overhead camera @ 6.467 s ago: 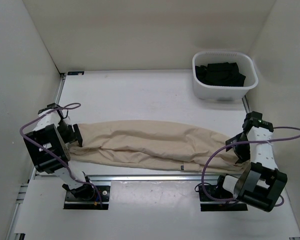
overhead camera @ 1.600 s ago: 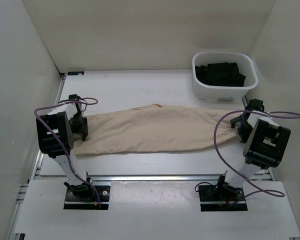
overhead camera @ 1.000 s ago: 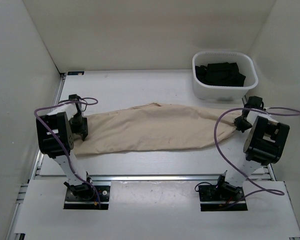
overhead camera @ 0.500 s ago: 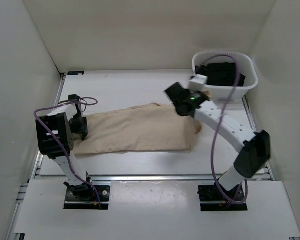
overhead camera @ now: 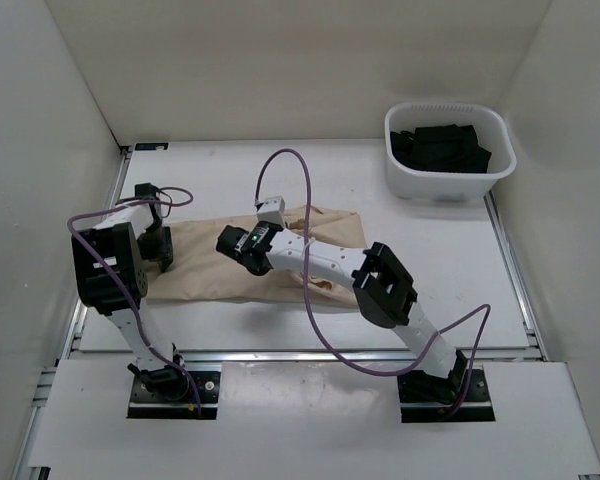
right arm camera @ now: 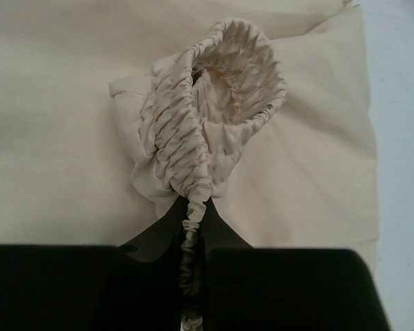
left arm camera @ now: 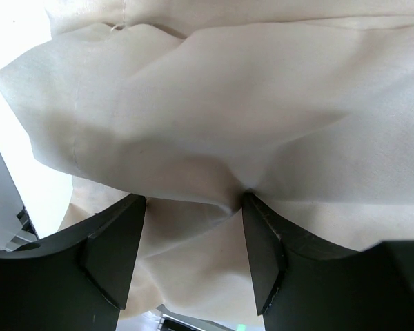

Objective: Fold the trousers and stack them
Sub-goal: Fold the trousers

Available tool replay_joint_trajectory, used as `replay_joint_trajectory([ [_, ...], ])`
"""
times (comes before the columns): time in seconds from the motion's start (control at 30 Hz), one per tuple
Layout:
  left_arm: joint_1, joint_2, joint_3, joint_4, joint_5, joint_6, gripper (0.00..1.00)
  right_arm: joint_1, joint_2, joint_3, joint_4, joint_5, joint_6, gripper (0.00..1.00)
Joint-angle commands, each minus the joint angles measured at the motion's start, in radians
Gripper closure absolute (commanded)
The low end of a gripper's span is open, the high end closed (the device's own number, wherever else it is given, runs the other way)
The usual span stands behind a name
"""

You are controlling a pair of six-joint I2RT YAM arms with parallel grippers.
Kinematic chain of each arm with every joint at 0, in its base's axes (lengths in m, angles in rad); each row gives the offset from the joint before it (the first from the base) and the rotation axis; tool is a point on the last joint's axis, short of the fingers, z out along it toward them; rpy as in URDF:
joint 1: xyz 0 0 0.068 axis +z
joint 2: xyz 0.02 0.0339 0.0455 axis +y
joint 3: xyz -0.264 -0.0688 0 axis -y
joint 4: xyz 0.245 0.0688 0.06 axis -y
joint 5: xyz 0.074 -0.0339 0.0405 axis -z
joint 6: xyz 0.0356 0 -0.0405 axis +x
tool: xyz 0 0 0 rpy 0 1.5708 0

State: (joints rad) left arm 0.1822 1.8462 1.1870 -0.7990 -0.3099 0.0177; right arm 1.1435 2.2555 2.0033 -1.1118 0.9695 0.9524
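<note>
The beige trousers (overhead camera: 195,272) lie folded over on the left half of the table, running from the left gripper to about the middle. My right gripper (overhead camera: 230,243) reaches far across to the left above them. In the right wrist view it (right arm camera: 193,207) is shut on a gathered elastic hem (right arm camera: 214,103) of the trousers (right arm camera: 62,138), held over the flat cloth. My left gripper (overhead camera: 158,250) sits at the trousers' left end. Seen from the left wrist, its jaws (left arm camera: 191,207) stand wide apart with loose cloth (left arm camera: 228,103) bulging between them.
A white basket (overhead camera: 448,186) holding dark clothes (overhead camera: 442,148) stands at the back right corner. White walls close the table on three sides. A metal rail (overhead camera: 310,355) runs along the near edge by the arm bases.
The right arm has swung from the right side to the left, carrying its end of the trousers over the rest and halving their length. The left gripper has moved a short way towards the back of the table and down.
</note>
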Motion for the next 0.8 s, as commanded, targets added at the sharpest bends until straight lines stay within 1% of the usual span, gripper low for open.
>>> replay_joint_trajectory([
  [0.0,0.005,0.018,0.017,0.06,0.018,-0.018,0.3,-0.014,-0.005,0.071,0.081,-0.064,-0.05,1.0],
  [0.03,0.005,0.018,0.017,0.06,0.018,-0.018,0.3,-0.014,0.006,0.083,0.134,-0.087,-0.084,1.0],
  [0.1,0.005,0.018,0.017,0.06,0.018,-0.018,0.3,0.011,0.006,0.092,0.177,-0.101,-0.171,1.0],
  [0.13,0.005,0.018,0.017,0.06,0.018,-0.018,0.3,0.021,0.006,0.092,0.235,-0.11,-0.21,0.97],
  [0.17,0.005,0.018,0.017,0.06,0.018,-0.018,0.3,0.034,0.006,0.078,0.274,-0.155,-0.318,0.78],
  [0.2,0.005,0.018,0.017,0.06,0.018,-0.018,0.3,0.035,0.006,0.078,0.311,-0.201,-0.378,0.66],
  [0.23,0.005,0.018,0.017,0.06,0.018,-0.018,0.3,0.05,0.006,0.078,0.357,-0.253,-0.435,0.57],
  [0.27,0.005,0.009,0.017,0.06,0.018,-0.018,0.3,0.074,0.006,0.092,0.366,-0.29,-0.482,0.47],
  [0.3,0.005,0.008,0.017,0.051,0.018,-0.018,0.3,0.09,0.006,0.103,0.38,-0.305,-0.582,0.31],
  [0.33,0.014,0.008,0.017,0.05,0.018,-0.018,0.29,0.108,0.006,0.103,0.397,-0.314,-0.639,0.26],
  [0.37,0.014,0.008,0.017,0.05,0.018,-0.018,0.29,0.143,-0.016,0.103,0.436,-0.315,-0.693,0.24],
  [0.4,0.014,0.008,0.017,0.05,0.018,-0.018,0.28,0.159,-0.057,0.092,0.455,-0.315,-0.768,0.22],
  [0.47,0.033,-0.011,0.026,0.038,0.018,-0.018,0.28,0.17,-0.111,0.04,0.489,-0.315,-0.782,0.22],
  [0.53,0.043,-0.039,0.036,0.038,0.018,-0.018,0.24,0.17,-0.221,-0.039,0.515,-0.26,-0.7,0.22],
  [0.57,0.043,-0.051,0.057,0.024,0.018,-0.018,0.24,0.141,-0.259,-0.139,0.527,-0.227,-0.666,0.24],
  [0.6,0.043,-0.064,0.066,0.015,0.028,-0.018,0.24,0.124,-0.331,-0.188,0.527,-0.2,-0.629,0.26],
  [0.63,0.043,-0.088,0.075,0.015,0.028,-0.018,0.24,0.102,-0.362,-0.237,0.527,-0.175,-0.538,0.32],
  [0.67,0.043,-0.1,0.097,0.003,0.028,-0.018,0.24,0.049,-0.41,-0.282,0.492,-0.157,-0.484,0.36],
  [0.7,0.043,-0.113,0.109,-0.012,0.028,-0.018,0.24,0.014,-0.427,-0.36,0.468,-0.157,-0.427,0.42],
  [0.73,0.043,-0.123,0.124,-0.023,0.028,-0.018,0.23,-0.064,-0.438,-0.391,0.44,-0.181,-0.321,0.53],
  [0.77,0.043,-0.133,0.161,-0.037,0.037,-0.018,0.23,-0.105,-0.457,-0.423,0.426,-0.219,-0.29,0.58],
])
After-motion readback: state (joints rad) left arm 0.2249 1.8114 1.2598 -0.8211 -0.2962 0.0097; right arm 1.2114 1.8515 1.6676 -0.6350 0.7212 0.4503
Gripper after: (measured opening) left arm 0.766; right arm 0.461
